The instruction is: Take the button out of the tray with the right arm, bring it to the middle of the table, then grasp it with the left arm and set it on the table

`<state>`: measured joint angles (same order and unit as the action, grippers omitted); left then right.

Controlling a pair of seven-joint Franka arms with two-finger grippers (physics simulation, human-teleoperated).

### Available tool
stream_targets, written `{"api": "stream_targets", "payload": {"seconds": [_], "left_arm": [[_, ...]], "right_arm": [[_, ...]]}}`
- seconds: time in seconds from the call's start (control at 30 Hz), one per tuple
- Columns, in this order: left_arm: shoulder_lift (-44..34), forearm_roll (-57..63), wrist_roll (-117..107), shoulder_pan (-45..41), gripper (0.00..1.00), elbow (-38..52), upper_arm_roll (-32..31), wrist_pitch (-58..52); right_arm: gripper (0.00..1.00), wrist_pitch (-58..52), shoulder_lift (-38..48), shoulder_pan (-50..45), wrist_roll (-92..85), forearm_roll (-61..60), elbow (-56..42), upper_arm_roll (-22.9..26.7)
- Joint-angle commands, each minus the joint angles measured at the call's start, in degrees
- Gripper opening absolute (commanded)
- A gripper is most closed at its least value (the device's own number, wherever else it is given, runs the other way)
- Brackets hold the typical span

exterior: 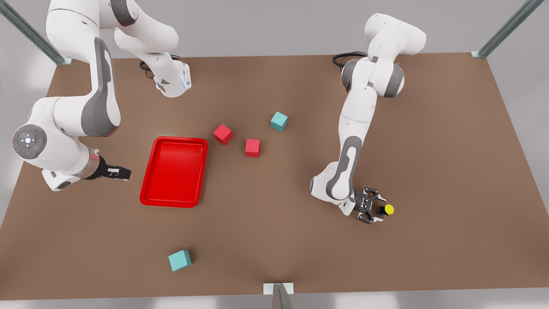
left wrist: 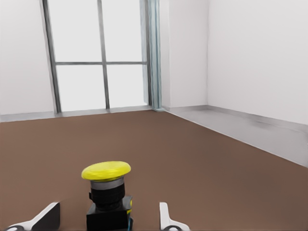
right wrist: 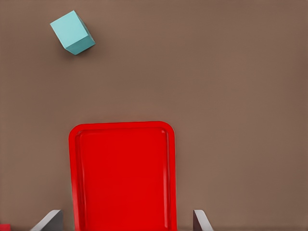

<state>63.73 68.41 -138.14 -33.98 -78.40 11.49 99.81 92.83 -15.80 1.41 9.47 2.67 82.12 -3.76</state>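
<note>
Your table point(exterior: 274, 240) carries the tray point(exterior: 175, 171) toward the front view's left, with nothing lying in it. The right gripper point(exterior: 119, 172) hangs just beside the tray's left rim — its fingers point(right wrist: 48, 221) are spread, grasping nothing. The left gripper point(exterior: 374, 209) sits low at the front view's right, fingers parted either side of the button point(exterior: 386, 210), which stands upright on the table — whether they touch it you cannot tell.

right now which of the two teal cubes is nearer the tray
The teal cube at the table's front edge, just below the tray. The other teal cube lies beyond the two red cubes.
</note>
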Motion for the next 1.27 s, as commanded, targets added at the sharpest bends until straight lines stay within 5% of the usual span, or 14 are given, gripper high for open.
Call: {"api": "stream_targets", "payload": {"seconds": [0.0,0.13,0.37,0.43,0.5,0.6,0.7,0.73,0.77,1.23], "left_arm": [[-0.27,-0.38,-3.89,-0.82,1.0,-0.17,-0.15,-1.11],[-0.89,-6.97,-3.98,-4.95,1.0,-1.4,-0.24,-3.57],[-17.14,-15.49,17.63,-5.66,1.0,-4.13,-2.44,-8.93],[-33.05,-41.57,47.15,-2.94,1.0,-3.51,-2.35,-6.56],[-39.64,-60.91,70.78,-0.92,1.0,-3.34,-1.65,-7.44],[-45.54,-83.16,130.73,19.38,1.0,-1.14,-1.56,-15.52],[-49.22,-78.43,160.03,25.19,1.0,-3.06,-0.59,-15.45],[-58.36,-77.64,159.59,24.93,1.0,-18.25,-0.77,-2.8],[-58.99,-77.02,157.92,24.75,1.0,-19.6,-1.12,-1.2],[-51.43,-76.93,148.78,24.05,1.0,-15.64,-2.26,-1.11]], "right_arm": [[1.0,-0.02,0.07,-0.01,-0.06,-0.04,-0.03,-0.02],[1.0,-0.02,0.07,-0.01,-0.06,-0.04,-0.03,0.07],[1.0,-0.02,0.07,-0.01,-0.06,-0.04,-0.03,0.07],[1.0,-0.02,0.07,-0.01,-0.06,0.05,-0.03,0.07],[1.0,-0.02,0.07,-0.01,-0.06,0.05,-0.03,0.07],[1.0,-0.02,0.07,-0.01,-0.06,0.05,-0.03,0.07],[1.0,-0.02,0.07,-0.01,-0.06,0.05,-0.03,0.07],[1.0,-0.02,0.07,-0.01,-0.07,0.05,-0.03,0.07],[1.0,-0.02,0.07,-0.01,-0.15,0.05,-0.03,0.07],[1.0,-0.02,-0.2,-0.01,-0.06,-0.04,-0.03,0.07]]}}
